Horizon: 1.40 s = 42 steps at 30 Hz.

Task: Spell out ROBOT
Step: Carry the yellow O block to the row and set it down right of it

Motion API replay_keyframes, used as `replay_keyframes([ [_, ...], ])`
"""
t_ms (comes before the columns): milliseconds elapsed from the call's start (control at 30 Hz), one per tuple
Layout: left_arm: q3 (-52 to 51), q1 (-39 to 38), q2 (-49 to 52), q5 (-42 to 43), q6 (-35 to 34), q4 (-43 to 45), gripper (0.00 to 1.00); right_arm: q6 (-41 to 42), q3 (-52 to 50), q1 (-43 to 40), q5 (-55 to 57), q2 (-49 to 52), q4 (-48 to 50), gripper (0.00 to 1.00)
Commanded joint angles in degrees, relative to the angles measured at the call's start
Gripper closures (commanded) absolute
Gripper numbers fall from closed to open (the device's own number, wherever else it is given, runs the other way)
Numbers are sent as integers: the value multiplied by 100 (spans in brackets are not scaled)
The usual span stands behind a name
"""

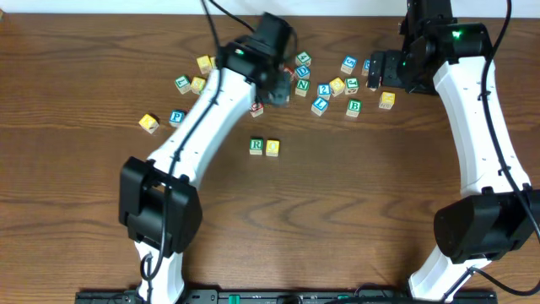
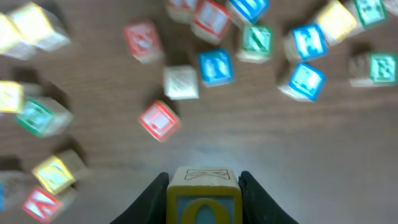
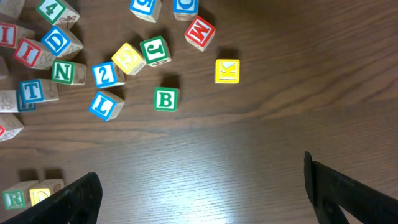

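Note:
My left gripper is shut on a yellow block with a yellow O and holds it above the table over the block pile; in the overhead view it hangs at the pile's left side. A green R block and a yellow block stand side by side mid-table, also in the right wrist view. A green B block lies at the pile's near edge. A blue T block lies left of it. My right gripper is open and empty.
Several other letter blocks are scattered along the back: a blue L, a green N, a yellow K, a red M. A yellow block and a blue one lie apart at the left.

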Motion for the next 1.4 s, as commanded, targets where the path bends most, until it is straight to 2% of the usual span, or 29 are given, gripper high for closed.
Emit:
replay_keyframes([
  [0, -42, -361, 7, -24, -269, -177, 76, -79, -39, 7, 111, 37, -22, 1],
  [200, -505, -804, 9, -28, -868, -177, 76, -79, -39, 7, 111, 37, -39, 1],
  [367, -1165, -957, 9, -26, -1207, 308, 76, -79, -39, 7, 111, 37, -39, 1],
  [833, -2514, -1034, 17, -26, -1224, 1950, 76, -76, -39, 9, 109, 37, -44, 1],
  [1367, -2658, -1023, 138, -96, -1224, 2249, 75, -74, -39, 9, 96, 37, -44, 1],
])
